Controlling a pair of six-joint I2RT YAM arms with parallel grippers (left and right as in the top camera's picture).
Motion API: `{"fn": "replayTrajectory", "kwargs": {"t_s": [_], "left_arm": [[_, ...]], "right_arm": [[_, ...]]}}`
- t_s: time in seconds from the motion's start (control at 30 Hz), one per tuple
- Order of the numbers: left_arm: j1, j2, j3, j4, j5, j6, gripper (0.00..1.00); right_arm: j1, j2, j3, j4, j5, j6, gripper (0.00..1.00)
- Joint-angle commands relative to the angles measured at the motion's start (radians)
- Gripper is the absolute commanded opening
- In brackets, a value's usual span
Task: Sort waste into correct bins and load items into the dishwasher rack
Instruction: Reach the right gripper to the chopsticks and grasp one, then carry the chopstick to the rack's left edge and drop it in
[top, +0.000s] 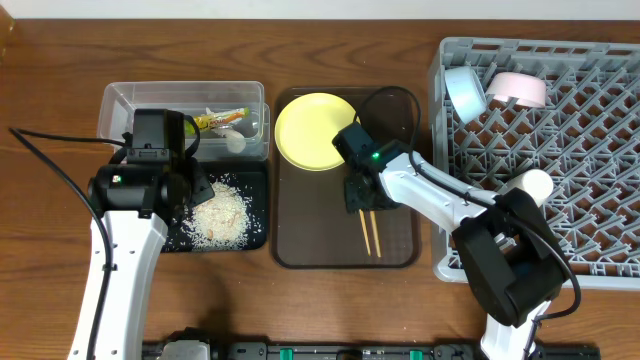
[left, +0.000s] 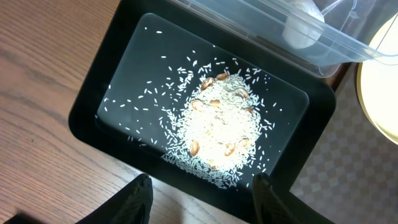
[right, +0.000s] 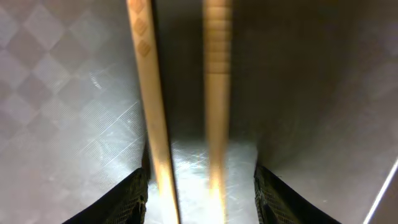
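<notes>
- The wooden table (top: 300, 310) is carrying everything. A brown serving tray (top: 300, 230) is sitting mid-table, with the yellow plate (top: 312, 130) at its far end and the chopsticks (top: 370, 232) lying nearer.
- The dishwasher rack (top: 600, 150) is standing on the right, holding a light blue bowl (top: 465, 92), a pale bowl (top: 517, 90) and a small cup (top: 533, 184).
- The right gripper (right: 202, 199) is hanging spread over the chopsticks, with both sticks lying between its fingers.
- The left gripper (left: 202, 202) is hovering spread over the black tray's (left: 93, 106) left side. Its wrist camera is showing brownish bits among the rice (left: 217, 130).
- The clear container (top: 120, 100) is holding the snack wrapper (top: 222, 118) and crumpled paper (top: 236, 142). The wrapper's print is too small to read.
</notes>
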Motion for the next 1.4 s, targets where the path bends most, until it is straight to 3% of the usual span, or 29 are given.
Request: {"fn": "replayTrajectory", "kwargs": {"t_s": [0.0,0.47,1.07,1.37], "left_arm": [[0.005,0.000,0.002,-0.005,-0.002,-0.013,0.54],[0.005,0.000,0.002,-0.005,-0.002,-0.013,0.54],[0.005,0.000,0.002,-0.005,-0.002,-0.013,0.54],[0.005,0.000,0.002,-0.005,-0.002,-0.013,0.55]], "right_arm": [[0.010,0.034,-0.005,-0.004,0.024,0.031,0.54],[-0.044,-0.150,-0.003,-0.018,0.108,-0.041,0.56],[-0.039,-0.051,-0.083,0.009,0.071,-0.029,0.50],[-0.029,-0.035,-0.097,0.018,0.055,-0.025,0.31]]}}
